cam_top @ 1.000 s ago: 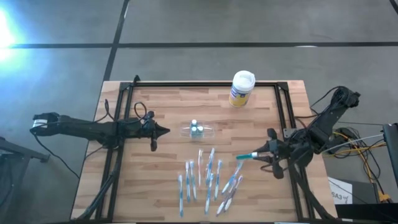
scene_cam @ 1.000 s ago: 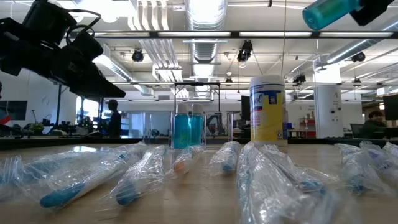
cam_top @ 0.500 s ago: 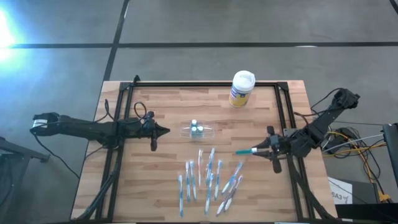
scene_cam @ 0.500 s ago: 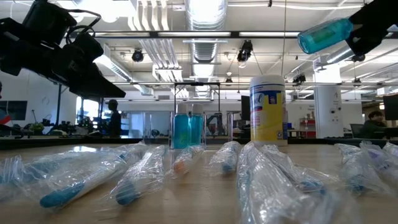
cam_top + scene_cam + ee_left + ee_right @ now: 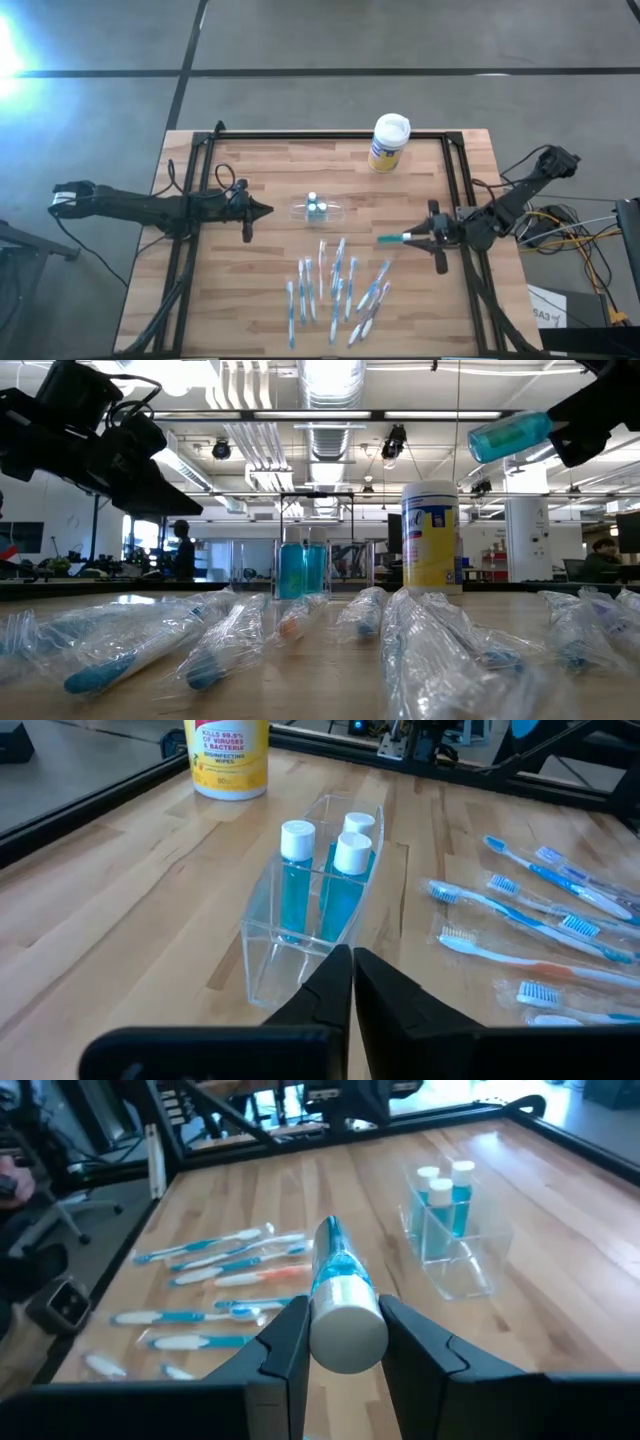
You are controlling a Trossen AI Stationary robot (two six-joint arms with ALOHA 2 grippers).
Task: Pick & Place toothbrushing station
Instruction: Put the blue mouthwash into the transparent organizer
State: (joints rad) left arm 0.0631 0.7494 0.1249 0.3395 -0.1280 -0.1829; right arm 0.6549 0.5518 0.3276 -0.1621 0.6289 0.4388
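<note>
The toothbrushing station (image 5: pixel 318 209), a clear plastic holder, stands near the middle of the worktop (image 5: pixel 270 300) with three blue white-capped tubes (image 5: pixel 337 880) upright in it. The left pincer (image 5: pixel 265 211) hangs at the holder's nine o'clock, well short of it, fingers pressed together and empty. The right pincer (image 5: pixel 413 238) is off the worktop at the holder's four o'clock, its fingers clamped on a blue white-capped tube (image 5: pixel 340 1293) that points from the pincer toward the worktop's middle; in the low view that tube (image 5: pixel 510 435) sits high above the wood. Wrapped toothbrushes (image 5: pixel 335 285) lie scattered at the holder's six o'clock. A yellow canister with a white lid (image 5: pixel 388 142) stands at the holder's one o'clock, by the far rail.
</note>
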